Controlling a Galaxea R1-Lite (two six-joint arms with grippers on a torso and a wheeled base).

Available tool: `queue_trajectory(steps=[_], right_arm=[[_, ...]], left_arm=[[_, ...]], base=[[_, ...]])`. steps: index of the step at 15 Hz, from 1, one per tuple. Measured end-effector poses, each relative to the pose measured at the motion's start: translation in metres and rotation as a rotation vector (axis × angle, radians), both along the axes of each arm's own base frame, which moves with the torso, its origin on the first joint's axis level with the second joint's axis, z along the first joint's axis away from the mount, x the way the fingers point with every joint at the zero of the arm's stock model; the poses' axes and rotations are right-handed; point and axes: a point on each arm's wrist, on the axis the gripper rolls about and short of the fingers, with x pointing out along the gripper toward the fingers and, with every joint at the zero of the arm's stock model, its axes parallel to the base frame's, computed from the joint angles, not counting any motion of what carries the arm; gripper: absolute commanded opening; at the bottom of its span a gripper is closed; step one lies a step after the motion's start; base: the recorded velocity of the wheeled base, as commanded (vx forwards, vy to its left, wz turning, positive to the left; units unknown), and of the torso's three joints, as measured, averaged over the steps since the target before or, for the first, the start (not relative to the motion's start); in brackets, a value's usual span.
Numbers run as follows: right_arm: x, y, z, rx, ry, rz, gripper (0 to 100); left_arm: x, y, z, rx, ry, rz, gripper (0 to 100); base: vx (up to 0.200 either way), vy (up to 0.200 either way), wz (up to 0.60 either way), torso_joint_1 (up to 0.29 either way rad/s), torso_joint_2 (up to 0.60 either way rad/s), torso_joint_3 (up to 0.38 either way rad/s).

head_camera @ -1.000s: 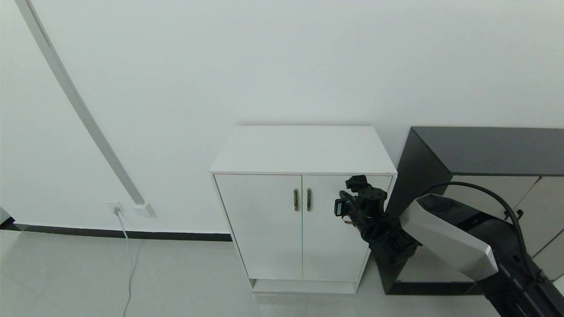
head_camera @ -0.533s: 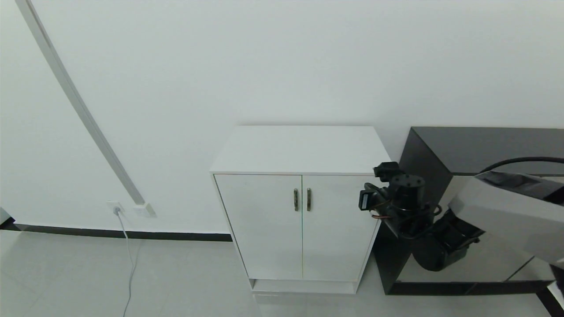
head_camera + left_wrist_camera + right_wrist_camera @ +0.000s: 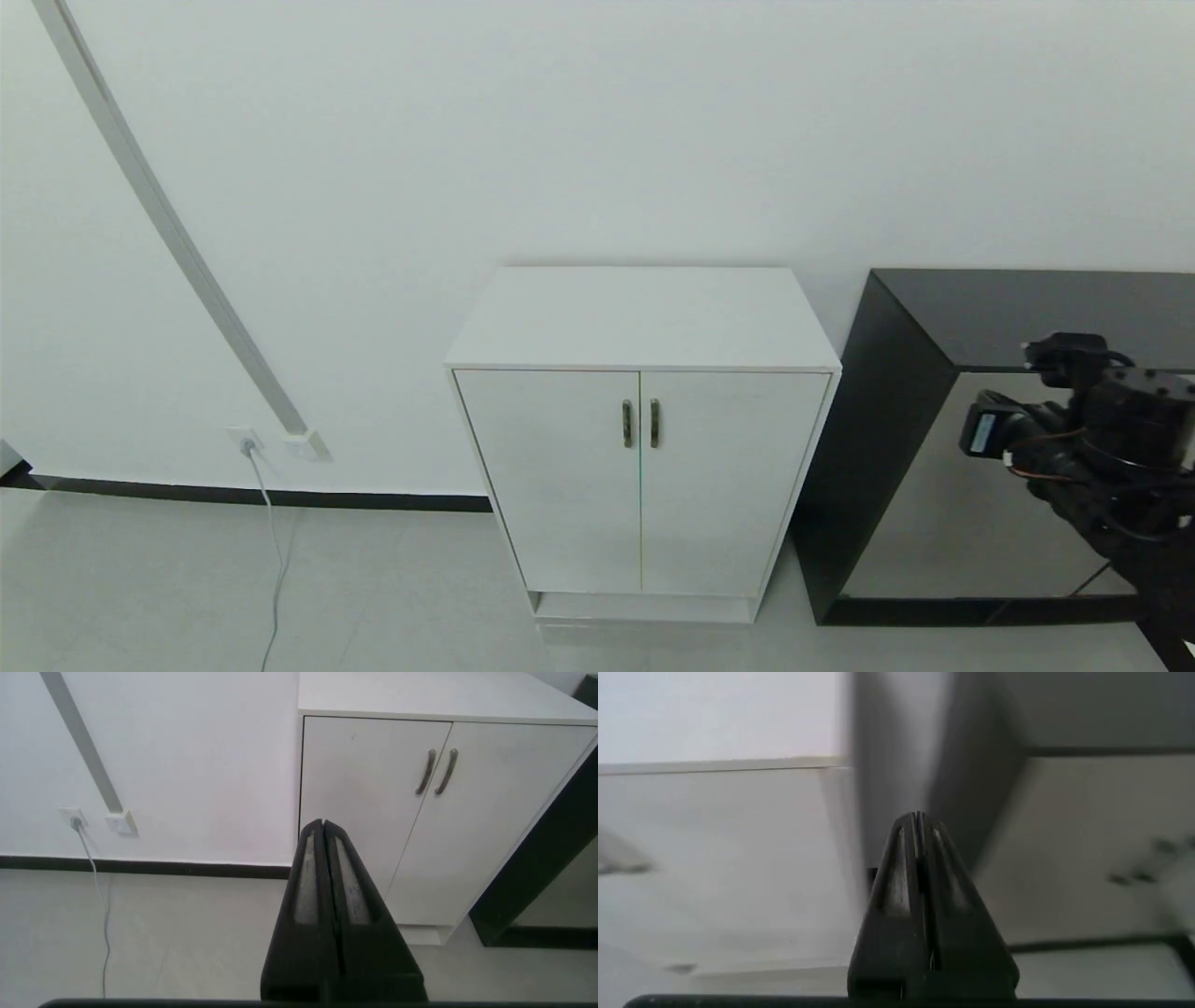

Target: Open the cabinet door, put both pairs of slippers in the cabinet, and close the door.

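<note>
Left of the cabinet [image 3: 640,485] sits a plugged-in wall socket [image 3: 245,439]. The cabinet stands against the wall, both doors shut. Right of it, before a black unit [image 3: 878,420], the right arm [image 3: 1092,448] is cut off at the edge. Left jaws and right jaws are pressed together, empty.

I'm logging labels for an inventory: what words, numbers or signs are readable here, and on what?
No text can be read.
The white cabinet, its door handles, the black cabinet and the wall socket show no print.
A pale patch on the right arm's wrist is too small to read.
</note>
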Motion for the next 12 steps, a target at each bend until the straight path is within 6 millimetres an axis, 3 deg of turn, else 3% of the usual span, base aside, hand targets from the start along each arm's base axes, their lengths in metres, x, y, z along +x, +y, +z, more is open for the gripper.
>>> queue_trajectory(steps=[2,5,8,12], right_arm=[[-0.029,-0.027,0.004,-0.018,0.0,-0.082,0],[-0.07,-0.051,0.012,-0.033,-0.009,-0.137,0],[-0.108,-0.064,0.019,-0.044,-0.046,-0.129,0],[-0.147,-0.062,0.016,-0.048,-0.031,-0.096,0]], left_arm=[[0.0,0.0,0.0,0.0,0.0,0.0,0],[0.0,0.0,0.0,0.0,0.0,0.0,0],[0.0,0.0,0.0,0.0,0.0,0.0,0],[0.0,0.0,0.0,0.0,0.0,0.0,0]], base=[[0.0,0.0,0.0,0.0,0.0,0.0],[0.0,0.0,0.0,0.0,0.0,0.0],[0.0,0.0,0.0,0.0,0.0,0.0],[0.0,0.0,0.0,0.0,0.0,0.0]])
